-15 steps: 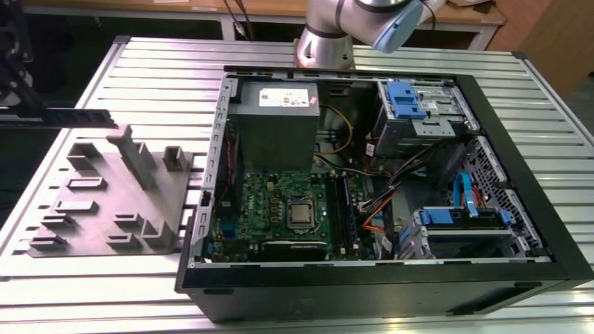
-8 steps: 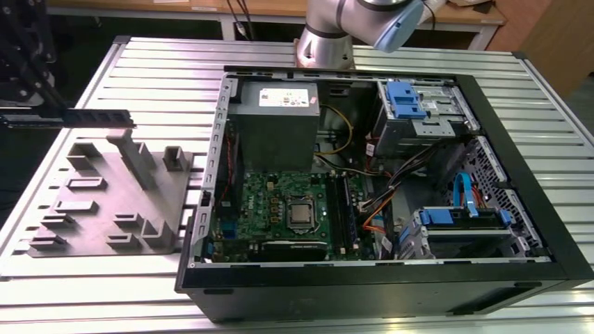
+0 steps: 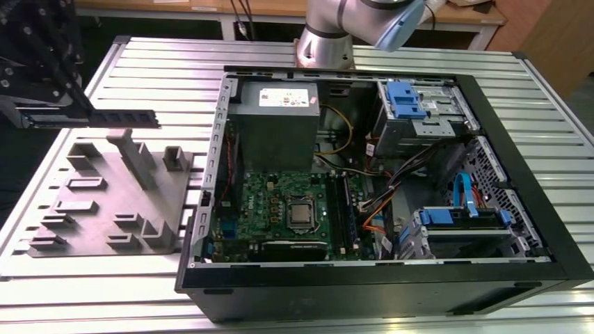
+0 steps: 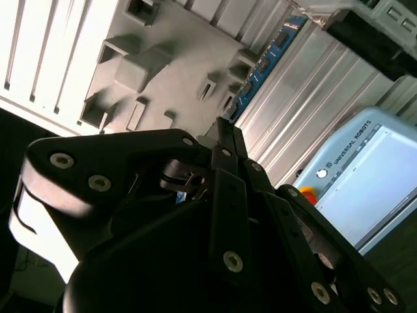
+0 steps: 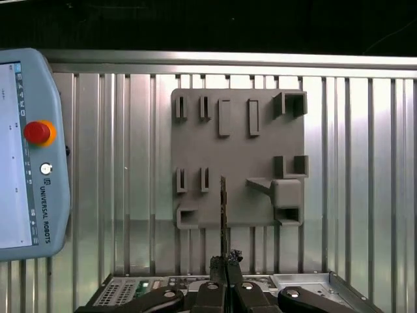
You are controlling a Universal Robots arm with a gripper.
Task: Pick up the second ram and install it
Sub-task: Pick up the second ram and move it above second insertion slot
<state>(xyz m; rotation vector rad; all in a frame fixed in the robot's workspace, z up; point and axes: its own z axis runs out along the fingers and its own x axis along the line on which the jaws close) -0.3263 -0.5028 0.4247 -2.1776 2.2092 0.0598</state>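
The second ram, a long thin dark module, hangs level in the air above the grey holder tray at the exterior view's left. My gripper is shut near the middle of it. The first wrist view has the ram edge-on, rising from the closed fingertips of the gripper over the tray. In the second wrist view its blue face with small chips stretches away from the gripper, with the tray behind.
An open computer case lies on the slatted metal table, with a green motherboard, memory slots and grey power supply inside. A teach pendant lies beside the tray. The arm's base stands behind the case.
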